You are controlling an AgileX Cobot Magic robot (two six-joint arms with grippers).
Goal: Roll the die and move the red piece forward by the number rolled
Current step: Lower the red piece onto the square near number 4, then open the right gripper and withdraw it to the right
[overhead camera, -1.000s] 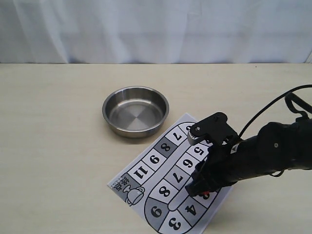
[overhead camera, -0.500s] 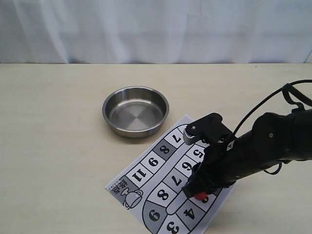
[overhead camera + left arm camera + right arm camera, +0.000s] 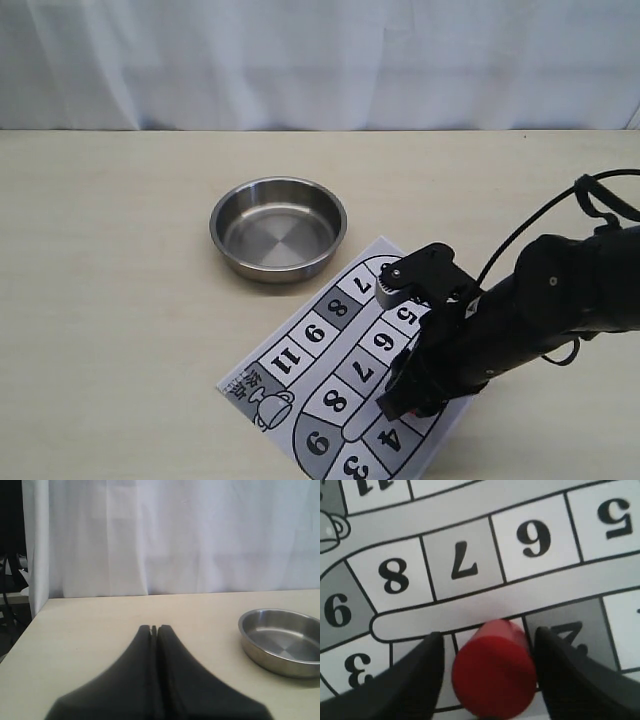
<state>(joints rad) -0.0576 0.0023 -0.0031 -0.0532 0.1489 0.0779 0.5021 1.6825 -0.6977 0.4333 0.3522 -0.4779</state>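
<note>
The red piece (image 3: 492,675) stands on the numbered board (image 3: 462,532) beside the square marked 4. My right gripper (image 3: 487,632) is open around it, one finger on each side with narrow gaps showing. In the exterior view my right gripper (image 3: 400,400) is low over the board (image 3: 300,345) and hides the piece. My left gripper (image 3: 154,628) is shut and empty above bare table, out of the exterior view. The die does not show in any view; the steel bowl (image 3: 222,248) looks empty.
The steel bowl (image 3: 257,652) sits just beyond the board's far corner. A white curtain (image 3: 320,60) closes off the back of the table. The right arm's black cable (image 3: 545,215) loops above the table at the right.
My right gripper has crept toward the board's near end. The red piece, glimpsed under it before, is now covered in the exterior view. The board slid slightly left.
</note>
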